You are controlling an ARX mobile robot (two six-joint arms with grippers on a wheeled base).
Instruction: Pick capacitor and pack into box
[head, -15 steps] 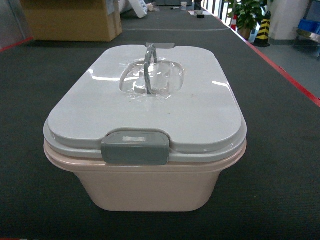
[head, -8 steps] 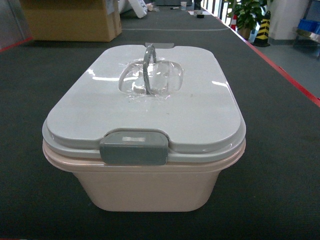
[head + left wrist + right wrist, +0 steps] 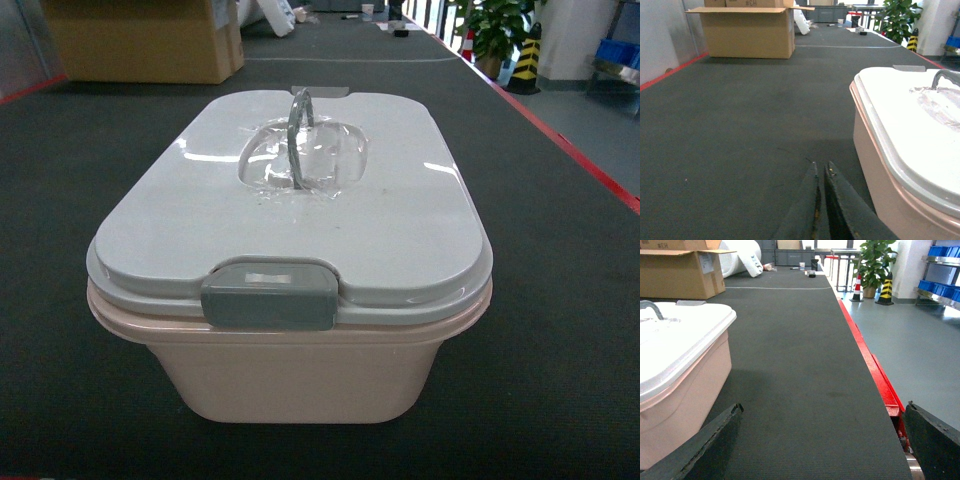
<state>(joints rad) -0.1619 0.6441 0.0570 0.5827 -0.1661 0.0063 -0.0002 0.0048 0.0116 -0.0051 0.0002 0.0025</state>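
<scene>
Dark grey matting point(image 3: 560, 300) covers the bench, where the left gripper point(image 3: 821, 172) hangs low with fingers pressed together just left of the box point(image 3: 300, 370). Lidded, the box runs lengthwise away from the robot, its grey latch point(image 3: 268, 294) facing the near edge, while the right gripper point(image 3: 822, 412), fingers spread wide, sits beside its right wall.

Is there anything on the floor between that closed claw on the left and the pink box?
Nothing: in the left wrist view only bare dark mat separates the shut left end effector from the box.
</scene>
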